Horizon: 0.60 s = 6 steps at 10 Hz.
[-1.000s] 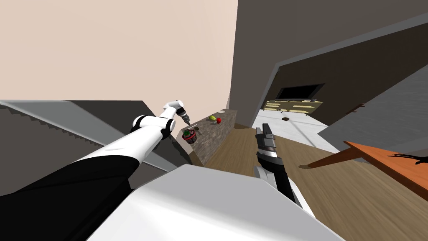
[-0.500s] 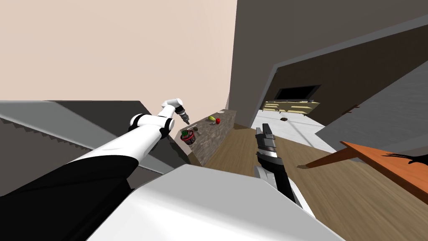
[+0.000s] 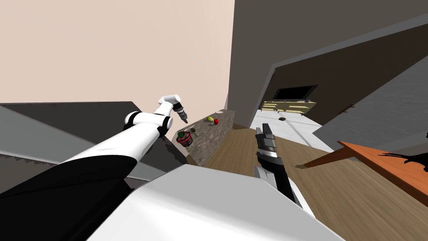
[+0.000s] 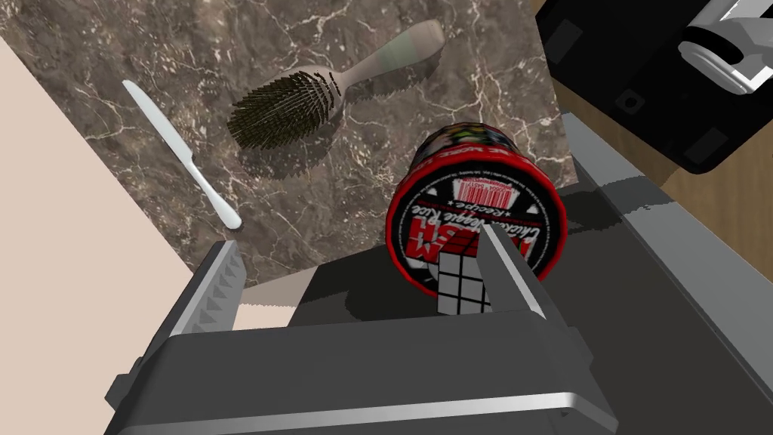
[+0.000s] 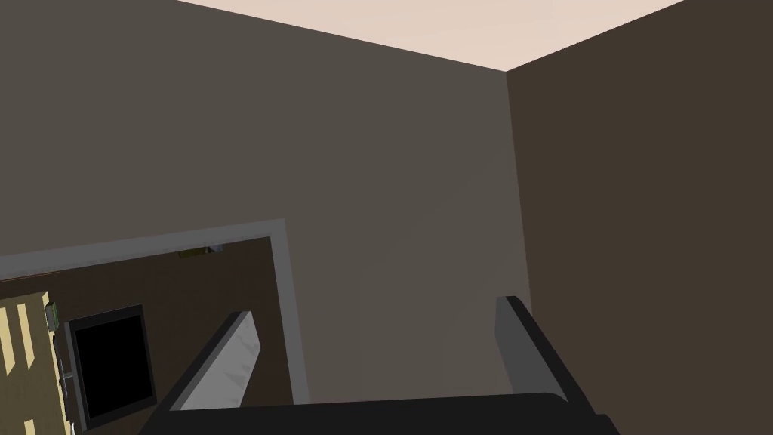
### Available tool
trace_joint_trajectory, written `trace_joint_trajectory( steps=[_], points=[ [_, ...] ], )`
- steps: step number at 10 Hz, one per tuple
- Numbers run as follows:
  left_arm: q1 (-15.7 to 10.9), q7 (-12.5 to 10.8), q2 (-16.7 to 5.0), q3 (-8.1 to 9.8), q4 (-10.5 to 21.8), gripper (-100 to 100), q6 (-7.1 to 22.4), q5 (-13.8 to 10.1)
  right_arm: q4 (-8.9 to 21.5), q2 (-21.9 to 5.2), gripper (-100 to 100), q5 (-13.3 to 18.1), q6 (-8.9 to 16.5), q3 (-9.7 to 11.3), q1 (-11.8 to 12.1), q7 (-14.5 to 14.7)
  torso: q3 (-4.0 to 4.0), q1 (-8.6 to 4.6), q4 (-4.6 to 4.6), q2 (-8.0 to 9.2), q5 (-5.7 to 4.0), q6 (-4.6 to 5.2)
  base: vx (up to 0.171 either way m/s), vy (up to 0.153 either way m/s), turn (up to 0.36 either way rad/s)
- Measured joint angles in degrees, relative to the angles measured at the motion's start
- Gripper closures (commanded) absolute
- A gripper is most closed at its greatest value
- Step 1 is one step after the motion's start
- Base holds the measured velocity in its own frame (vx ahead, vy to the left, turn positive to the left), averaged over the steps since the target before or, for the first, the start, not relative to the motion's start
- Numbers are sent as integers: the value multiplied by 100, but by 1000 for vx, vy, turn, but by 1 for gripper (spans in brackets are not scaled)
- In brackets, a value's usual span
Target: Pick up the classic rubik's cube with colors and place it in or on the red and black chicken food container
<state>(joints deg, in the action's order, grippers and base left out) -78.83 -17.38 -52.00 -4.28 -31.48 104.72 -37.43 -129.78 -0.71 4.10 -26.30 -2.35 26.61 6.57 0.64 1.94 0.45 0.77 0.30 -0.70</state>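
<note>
The cube [image 4: 459, 284], a black grid of pale grey squares, sits on the lid of the red and black container [image 4: 475, 204] at the edge of the marbled brown surface [image 4: 226, 45]. The left claw [image 4: 362, 283] hangs above, spread wide and empty. Its wrist view shows a hairbrush [image 4: 302, 98] and a knife [image 4: 181, 155]. The head view shows the cube's green face. The right claw [image 5: 377, 347] is open and empty.

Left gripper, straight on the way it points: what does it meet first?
Likely the container: one finger lines up with its lid, right beside the cube lying there. The left gripper is open, its middle aiming at the counter beyond. Depth is unclear.
</note>
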Motion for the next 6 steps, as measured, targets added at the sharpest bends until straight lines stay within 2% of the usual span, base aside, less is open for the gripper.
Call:
trace_joint_trajectory(
  steps=[1,6],
  points=[
    [9,-21,-4,2,-31,0,36,-5,0,0,0,0,0,0,0,0,3,7,1,6,2,-1,0,0,0],
    [8,-19,-3,2,-28,0,33,-4,0,0,0,0,0,0,0,0,8,15,3,14,4,-1,0,0,0]
  ],
)
